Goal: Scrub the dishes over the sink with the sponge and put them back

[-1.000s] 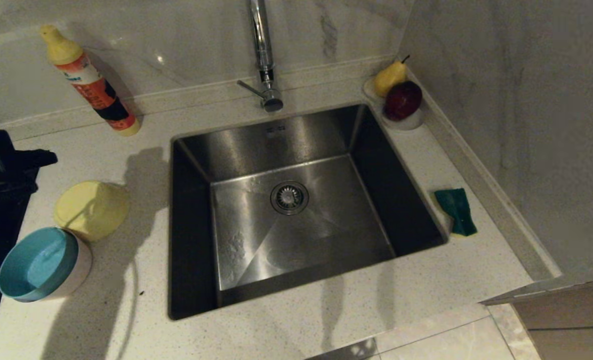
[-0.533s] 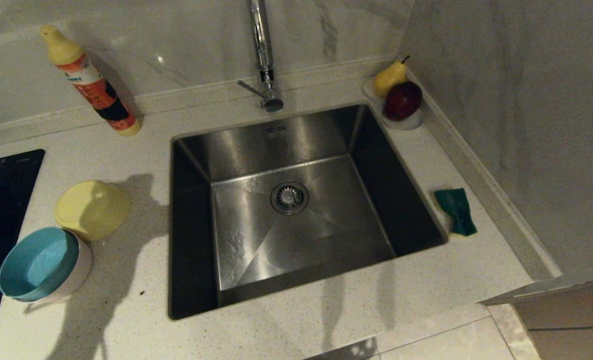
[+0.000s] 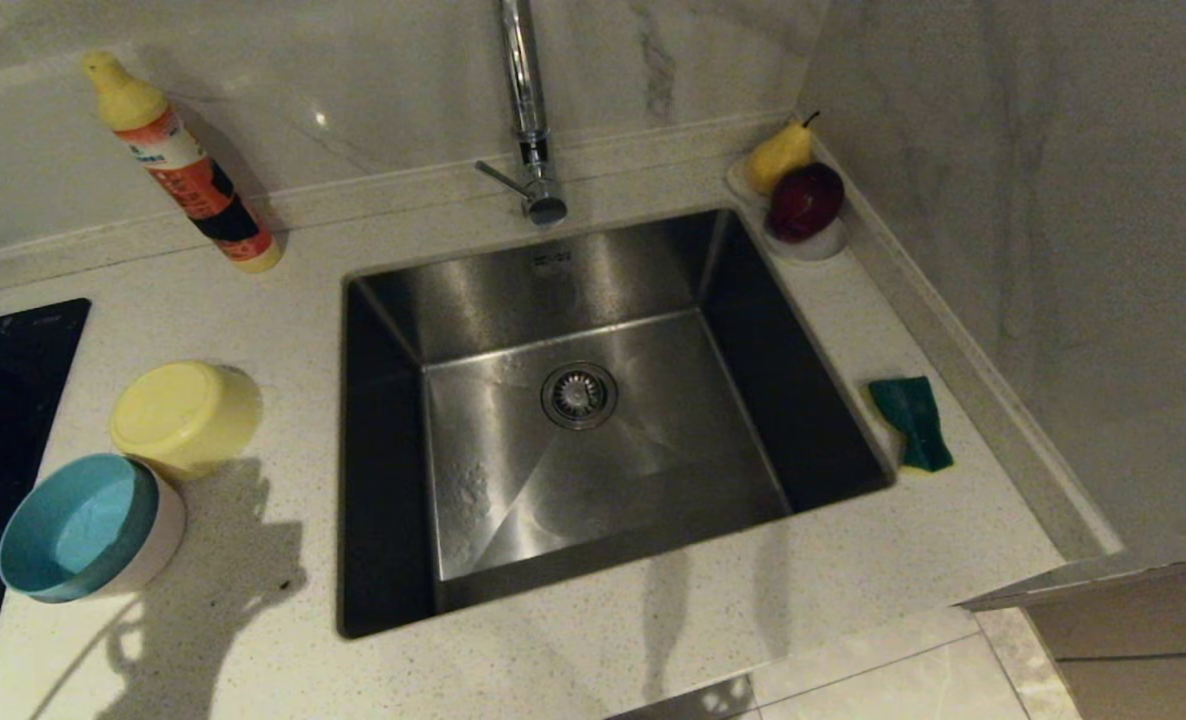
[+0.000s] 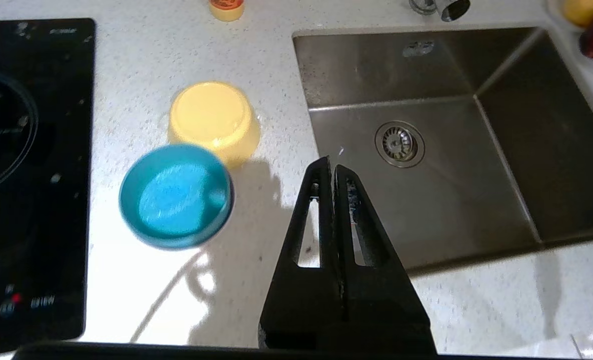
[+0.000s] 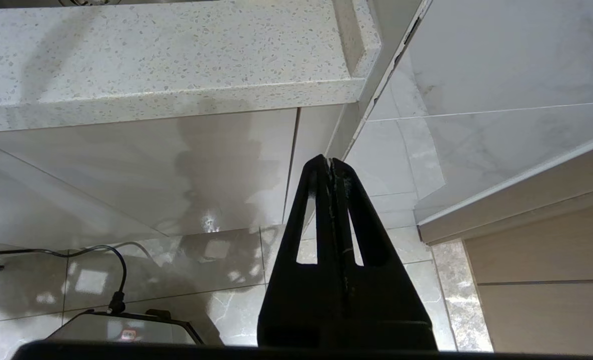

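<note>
The left gripper (image 4: 332,167) hangs above the speckled white counter (image 3: 593,650) with its black fingers pressed together on nothing. The upturned yellow plastic bowl (image 3: 185,415) touches the light blue bowl (image 3: 83,525) left of the steel sink (image 3: 613,540); the green-faced sponge (image 3: 913,420) lies right of it. The right gripper (image 5: 330,167), likewise closed, is parked below the counter's edge

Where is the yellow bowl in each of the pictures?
Head view: yellow bowl, upside down on the counter beside the sink, touching the blue bowl.
Left wrist view: same bowl, beyond the blue one.
Right wrist view: not in it.
Shared landmark: the round drain.
</note>
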### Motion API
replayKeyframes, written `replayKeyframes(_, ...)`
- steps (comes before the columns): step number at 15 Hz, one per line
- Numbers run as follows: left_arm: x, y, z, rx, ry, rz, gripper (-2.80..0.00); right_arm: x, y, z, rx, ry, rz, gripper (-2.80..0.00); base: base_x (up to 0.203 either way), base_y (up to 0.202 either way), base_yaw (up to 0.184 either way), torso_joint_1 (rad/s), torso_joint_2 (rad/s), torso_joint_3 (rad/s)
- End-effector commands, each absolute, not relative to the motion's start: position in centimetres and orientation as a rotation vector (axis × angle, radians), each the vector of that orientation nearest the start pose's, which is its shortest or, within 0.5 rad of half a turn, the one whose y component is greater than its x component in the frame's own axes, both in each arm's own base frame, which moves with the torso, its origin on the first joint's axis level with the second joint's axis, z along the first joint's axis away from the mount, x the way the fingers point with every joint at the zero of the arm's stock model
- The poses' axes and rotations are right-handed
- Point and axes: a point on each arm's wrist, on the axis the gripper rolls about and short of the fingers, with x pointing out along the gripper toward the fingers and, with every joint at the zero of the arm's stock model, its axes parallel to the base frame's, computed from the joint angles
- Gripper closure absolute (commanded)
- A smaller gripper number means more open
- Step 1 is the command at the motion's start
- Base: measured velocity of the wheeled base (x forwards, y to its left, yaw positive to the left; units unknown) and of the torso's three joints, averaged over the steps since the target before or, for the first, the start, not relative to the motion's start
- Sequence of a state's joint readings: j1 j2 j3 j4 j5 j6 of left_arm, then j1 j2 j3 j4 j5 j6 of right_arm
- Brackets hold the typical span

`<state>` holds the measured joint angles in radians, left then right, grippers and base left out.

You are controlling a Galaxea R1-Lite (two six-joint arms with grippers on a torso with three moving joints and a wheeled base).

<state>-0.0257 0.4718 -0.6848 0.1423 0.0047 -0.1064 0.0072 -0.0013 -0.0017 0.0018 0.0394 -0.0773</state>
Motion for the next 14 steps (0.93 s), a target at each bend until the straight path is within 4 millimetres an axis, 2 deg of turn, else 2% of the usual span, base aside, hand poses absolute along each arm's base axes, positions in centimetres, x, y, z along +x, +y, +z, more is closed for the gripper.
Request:
replayKeyframes(1, -2.9, 0.1, 23.3, -0.109, -0.111, -0.013, 0.00, -2.3, 0.1, 7.6, -0.078, -0.005, 0.047, 0.00, 0.000, 0.000, 0.000, 0.000, 0.00, 0.000)
replayKeyframes(5, -4.2, 0.2, 19.2, -0.109, -0.119, 0.007, 0.00, -2.3, 0.1, 7.6, -0.078, -0.005, 0.047, 0.00, 0.000, 0.000, 0.000, 0.000, 0.00, 0.000)
replayKeyframes(10, -5.0, 0.4, 13.5, -0.115, -0.139, 0.130, 0.00, -2.3, 0.1, 7.6, -0.078, -0.005, 0.047, 0.00, 0.000, 0.000, 0.000, 0.000, 0.00, 0.000)
replayKeyframes(14, -3.4, 0.6, 10.1, -0.111, -0.067, 0.243, 0.00, -2.3, 0.1, 7.6, -0.078, -0.005, 0.047, 0.00, 0.000, 0.000, 0.000, 0.000, 0.00, 0.000)
